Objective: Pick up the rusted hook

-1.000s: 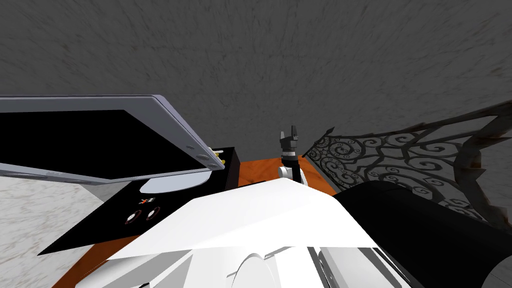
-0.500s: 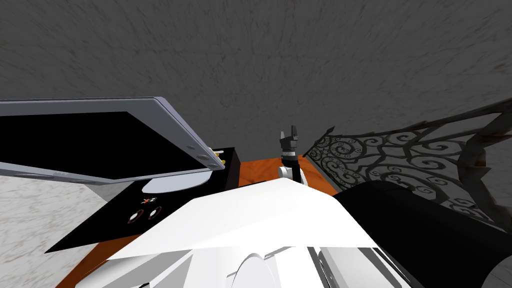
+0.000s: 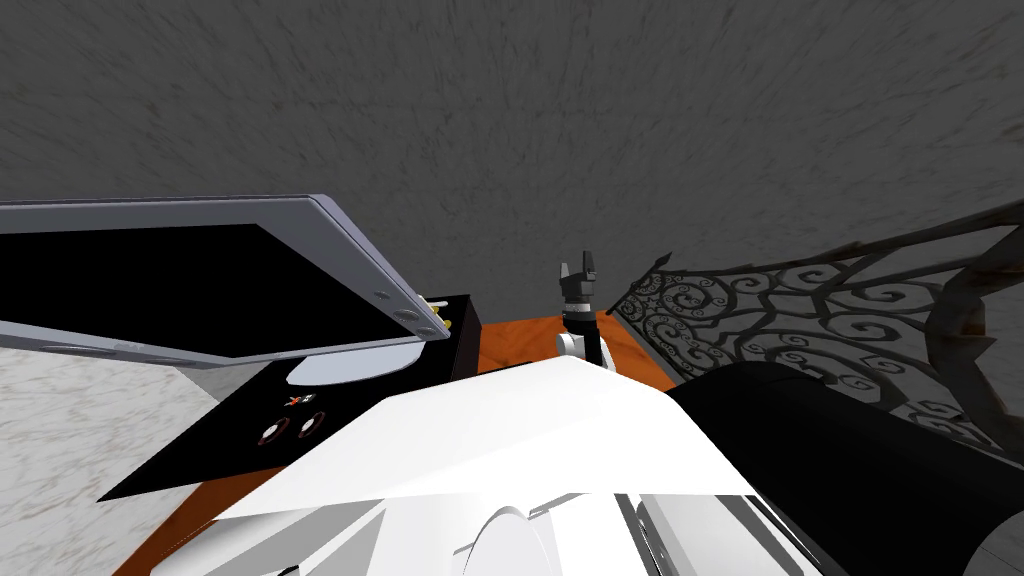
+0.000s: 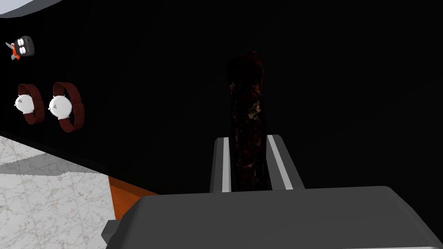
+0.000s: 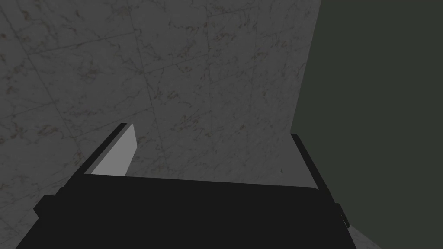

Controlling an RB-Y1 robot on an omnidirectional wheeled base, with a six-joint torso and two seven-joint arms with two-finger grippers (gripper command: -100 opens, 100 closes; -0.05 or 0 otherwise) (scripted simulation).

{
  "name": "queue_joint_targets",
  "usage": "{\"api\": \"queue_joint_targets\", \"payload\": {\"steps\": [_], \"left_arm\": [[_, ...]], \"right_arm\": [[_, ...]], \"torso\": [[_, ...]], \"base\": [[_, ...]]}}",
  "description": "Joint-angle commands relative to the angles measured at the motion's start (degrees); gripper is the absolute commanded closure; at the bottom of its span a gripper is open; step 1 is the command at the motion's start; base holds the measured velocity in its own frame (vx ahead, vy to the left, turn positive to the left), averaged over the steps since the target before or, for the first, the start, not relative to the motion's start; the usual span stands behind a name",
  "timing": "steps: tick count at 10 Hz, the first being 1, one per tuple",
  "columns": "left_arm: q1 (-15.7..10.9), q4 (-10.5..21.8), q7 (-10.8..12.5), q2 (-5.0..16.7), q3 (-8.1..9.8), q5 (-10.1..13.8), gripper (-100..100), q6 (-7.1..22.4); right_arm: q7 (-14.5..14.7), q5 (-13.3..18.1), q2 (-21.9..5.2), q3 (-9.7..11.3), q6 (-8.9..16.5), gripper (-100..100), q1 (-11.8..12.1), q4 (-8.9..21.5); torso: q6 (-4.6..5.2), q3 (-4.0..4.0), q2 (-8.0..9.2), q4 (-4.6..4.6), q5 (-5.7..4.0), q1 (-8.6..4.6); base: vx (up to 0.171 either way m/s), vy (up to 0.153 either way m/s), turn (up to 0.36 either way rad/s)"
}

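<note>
The left tool (image 4: 247,138) is squeezing the dark hook (image 4: 246,93), which is barely showing against black. The right tool (image 5: 212,130) is gaping empty.

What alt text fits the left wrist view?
The left gripper is shut on a dark, rusted hook, its fingers pressing the hook's sides, with a black surface behind. Two white-faced watches with dark red straps lie on that surface, apart from the hook.
</note>
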Motion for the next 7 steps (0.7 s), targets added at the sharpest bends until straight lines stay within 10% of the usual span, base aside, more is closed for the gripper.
{"api": "queue_joint_targets", "payload": {"steps": [1,7], "left_arm": [[-0.1,0.23,-0.01,-0.02,-0.19,0.17,100,0.03],[-0.1,0.23,-0.01,-0.02,-0.19,0.17,100,0.03]], "right_arm": [[0.0,0.0,0.0,0.0,0.0,0,0.0,0.0],[0.0,0.0,0.0,0.0,0.0,0,0.0,0.0]], "torso": [[0.0,0.0,0.0,0.0,0.0,0.0],[0.03,0.0,0.0,0.0,0.06,0.08]], "base": [[0.006,-0.005,0.018],[-0.002,0.002,-0.006]]}}
